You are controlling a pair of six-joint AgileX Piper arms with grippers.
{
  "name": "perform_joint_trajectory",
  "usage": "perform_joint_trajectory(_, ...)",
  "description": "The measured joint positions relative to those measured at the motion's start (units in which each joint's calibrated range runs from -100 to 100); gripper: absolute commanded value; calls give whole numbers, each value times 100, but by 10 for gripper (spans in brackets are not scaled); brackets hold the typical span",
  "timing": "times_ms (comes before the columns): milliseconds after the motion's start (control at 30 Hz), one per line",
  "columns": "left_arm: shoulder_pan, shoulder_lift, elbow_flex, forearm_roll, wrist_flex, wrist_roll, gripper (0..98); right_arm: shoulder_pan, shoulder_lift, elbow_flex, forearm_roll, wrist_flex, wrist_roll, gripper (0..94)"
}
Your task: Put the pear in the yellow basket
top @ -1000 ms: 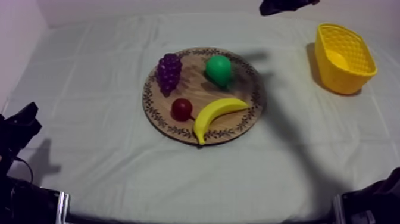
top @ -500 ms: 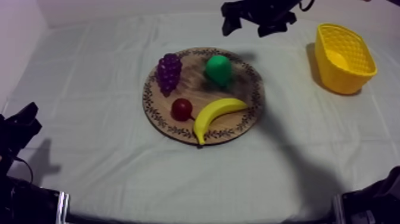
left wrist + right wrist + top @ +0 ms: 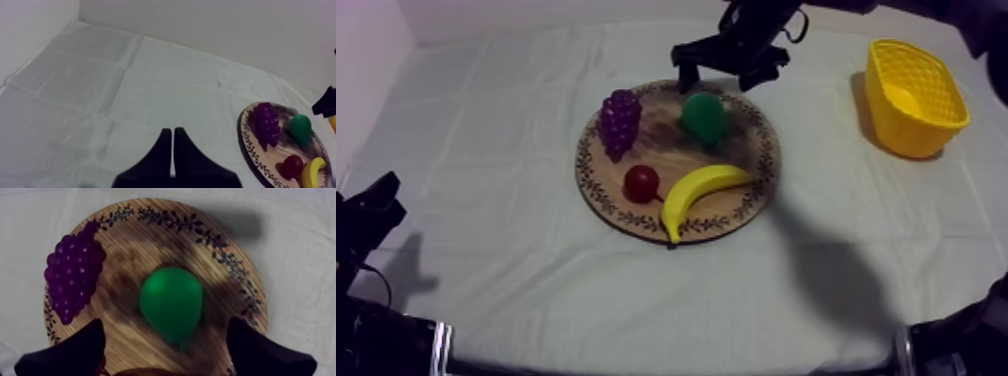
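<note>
Over the pear (image 3: 703, 117) on the wooden board (image 3: 661, 150), the right end effector (image 3: 718, 80) is being held spread wide; the left end effector (image 3: 172, 150) is being held narrow.

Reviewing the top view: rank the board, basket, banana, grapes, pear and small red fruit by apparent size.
1. board
2. basket
3. banana
4. grapes and pear: look about alike, not ranked
5. small red fruit

I see a bunch of grapes (image 3: 619, 122), a small red fruit (image 3: 641, 183) near it, and a banana (image 3: 701, 192) just beside that fruit; a grey-white cloth (image 3: 486, 230) lies wrinkled around them.
</note>
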Motion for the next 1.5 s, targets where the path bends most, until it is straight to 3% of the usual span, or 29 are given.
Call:
perform_joint_trajectory(333,0,0,0,0,0,0,1,-1,1004,-787,41,248,-60,908)
perform_joint_trajectory(533,0,0,0,0,0,0,1,-1,1358,-1039,58,322,-75,833)
perform_joint_trajectory(1067,0,0,0,0,0,0,1,-123,1574,-1174,224,448,-98,381)
perform_joint_trajectory(1500,0,0,0,0,0,0,1,22,215,-345,255,764,77,350)
